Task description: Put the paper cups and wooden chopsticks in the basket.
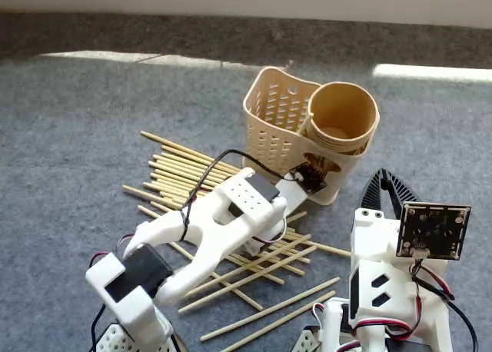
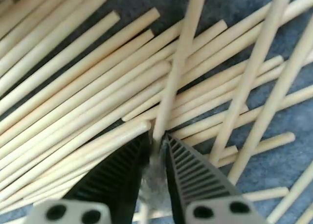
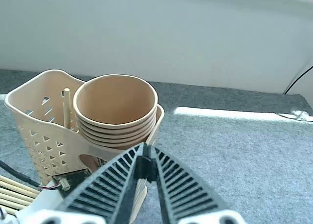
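Right gripper (image 3: 146,160): black ribbed fingers pressed together, empty, above grey carpet (image 3: 234,150). Left gripper (image 2: 156,140): fingers clamped on one pale round wooden chopstick (image 2: 178,62), low among the loose chopstick pile (image 1: 181,175). Beyond: cream perforated plastic basket (image 1: 273,114), containing stacked tan paper cups (image 1: 342,117) and one upright chopstick (image 3: 66,109).

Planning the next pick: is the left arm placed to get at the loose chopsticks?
Likely yes: the left pincer sits among the chopsticks, jaws closed around one chopstick, nothing blocking.
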You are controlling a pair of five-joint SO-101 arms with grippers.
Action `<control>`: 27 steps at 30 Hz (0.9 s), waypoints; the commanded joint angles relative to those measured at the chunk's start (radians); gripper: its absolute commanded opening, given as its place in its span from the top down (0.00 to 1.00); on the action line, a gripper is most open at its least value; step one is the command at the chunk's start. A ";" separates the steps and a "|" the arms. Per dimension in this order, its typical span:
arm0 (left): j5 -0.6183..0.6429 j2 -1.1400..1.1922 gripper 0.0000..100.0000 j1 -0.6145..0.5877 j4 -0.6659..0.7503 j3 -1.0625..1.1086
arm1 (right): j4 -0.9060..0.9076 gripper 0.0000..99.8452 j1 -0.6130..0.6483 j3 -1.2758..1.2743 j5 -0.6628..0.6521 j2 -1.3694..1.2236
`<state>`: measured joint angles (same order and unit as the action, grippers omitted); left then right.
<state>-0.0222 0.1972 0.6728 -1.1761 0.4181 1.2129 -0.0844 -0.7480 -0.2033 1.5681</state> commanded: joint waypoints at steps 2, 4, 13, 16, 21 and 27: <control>-0.006 0.050 0.99 -0.008 -0.041 -0.048 | -0.027 0.99 -0.005 -0.002 0.006 0.004; -0.006 0.035 1.00 -0.012 -0.044 -0.048 | -0.027 0.99 -0.005 -0.002 0.006 0.004; -0.006 -0.200 1.00 -0.021 -0.144 -0.013 | -0.027 0.99 -0.005 -0.002 0.006 0.004; -0.006 -0.295 1.00 -0.024 -0.149 0.025 | -0.027 0.99 -0.005 -0.002 0.006 0.004; -0.006 -0.464 1.00 -0.024 -0.152 0.082 | -0.027 0.99 -0.005 -0.002 0.006 0.004; -0.006 -0.645 1.00 -0.024 -0.189 0.114 | -0.027 0.99 -0.005 -0.002 0.006 0.004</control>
<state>-0.0238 -0.3414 0.6682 -1.3372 0.5409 1.2129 -0.0844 -0.7480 -0.2033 1.5681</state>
